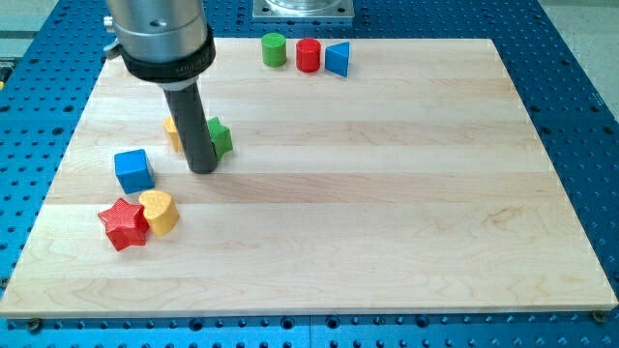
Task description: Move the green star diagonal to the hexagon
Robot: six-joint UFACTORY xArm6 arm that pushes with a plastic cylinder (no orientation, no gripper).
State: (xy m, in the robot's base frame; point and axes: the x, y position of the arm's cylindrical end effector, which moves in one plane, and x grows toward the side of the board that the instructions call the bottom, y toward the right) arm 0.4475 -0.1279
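Observation:
The green star (221, 139) lies on the wooden board at the upper left, partly hidden behind my rod. A yellow block (172, 130), probably the hexagon, peeks out on the rod's left side, close to the star. My tip (202, 169) rests on the board just below and between these two blocks, touching or nearly touching the star's left edge.
A blue cube (133, 170), a red star (123, 223) and a yellow heart-like block (160, 211) sit at the view's left. A green cylinder (275, 49), a red cylinder (308, 55) and a blue triangle (337, 59) line the top edge.

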